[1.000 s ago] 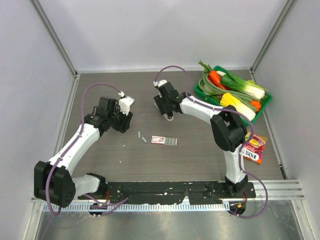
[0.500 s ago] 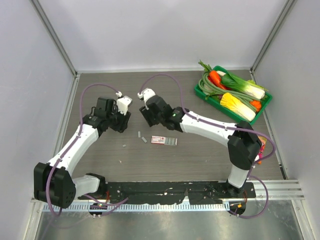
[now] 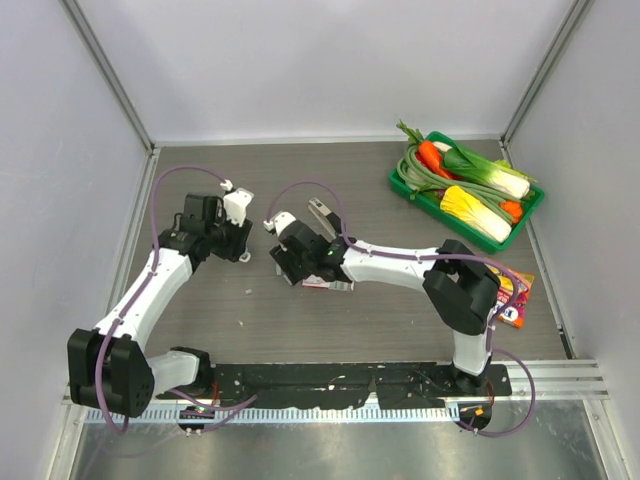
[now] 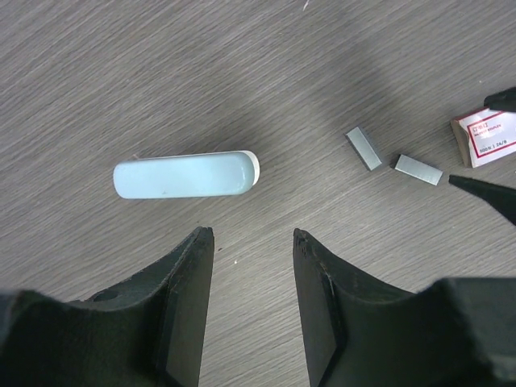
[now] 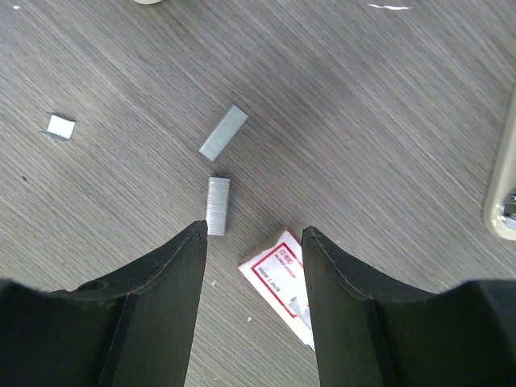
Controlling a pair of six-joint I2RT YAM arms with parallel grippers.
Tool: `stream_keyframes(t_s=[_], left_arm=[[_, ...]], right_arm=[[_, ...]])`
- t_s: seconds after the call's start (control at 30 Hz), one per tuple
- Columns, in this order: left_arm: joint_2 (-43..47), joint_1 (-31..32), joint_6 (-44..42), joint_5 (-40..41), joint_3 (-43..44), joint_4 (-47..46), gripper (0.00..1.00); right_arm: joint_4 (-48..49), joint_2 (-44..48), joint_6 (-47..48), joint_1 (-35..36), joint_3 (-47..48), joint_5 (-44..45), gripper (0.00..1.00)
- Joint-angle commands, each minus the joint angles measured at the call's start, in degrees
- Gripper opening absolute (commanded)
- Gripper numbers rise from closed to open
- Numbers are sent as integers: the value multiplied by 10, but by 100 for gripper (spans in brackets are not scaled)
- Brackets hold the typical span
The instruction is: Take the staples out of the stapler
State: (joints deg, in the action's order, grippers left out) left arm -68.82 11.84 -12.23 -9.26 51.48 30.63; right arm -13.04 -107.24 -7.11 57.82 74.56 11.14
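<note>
- Since the left end effector (image 4: 251, 238) hangs with its jaws apart and nothing between them, the stapler (image 4: 184, 175) is free, lying flat on the desk (image 4: 242, 64), cream and black and looking open.
- Key relation: in the left wrist view a pale blue object sits just ahead of the fingertips and off to the left. Only its white right end lines up with the gap.
- Its long axis runs side to side, along the line on which the jaws close. A pinch across its narrow width likely needs about a quarter turn of the wrist, plus a shift left and forward.
- Right end effector (image 5: 254, 232) is also spread and empty, hovering over two loose staple strips (image 5: 223, 132) and the red-and-white box (image 5: 282, 278).
- The stapler is not clearly seen in the right wrist view. A cream shape at its right edge is cut off, but it is the stapler.
- Right arm is the nearer one to the stapler, so the grasp looks like its job.
- From outside I cannot tell whether any staples remain inside the stapler.
</note>
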Motion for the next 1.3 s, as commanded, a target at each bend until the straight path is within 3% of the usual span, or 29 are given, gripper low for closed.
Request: stream_keyframes(t_s=[0.0,0.5,1.27], left_arm=[[17,-8,-2,5,-4,-20,48],[9,-23,-6,12,-9,-32,47],[14,-26,-9,4,-24,-35,48]], right_arm=[[43,-9,-20,11,15,-22,55],[42,-66,-33,22,33,-28,52],[45,-96,-30,22,43,-26,34]])
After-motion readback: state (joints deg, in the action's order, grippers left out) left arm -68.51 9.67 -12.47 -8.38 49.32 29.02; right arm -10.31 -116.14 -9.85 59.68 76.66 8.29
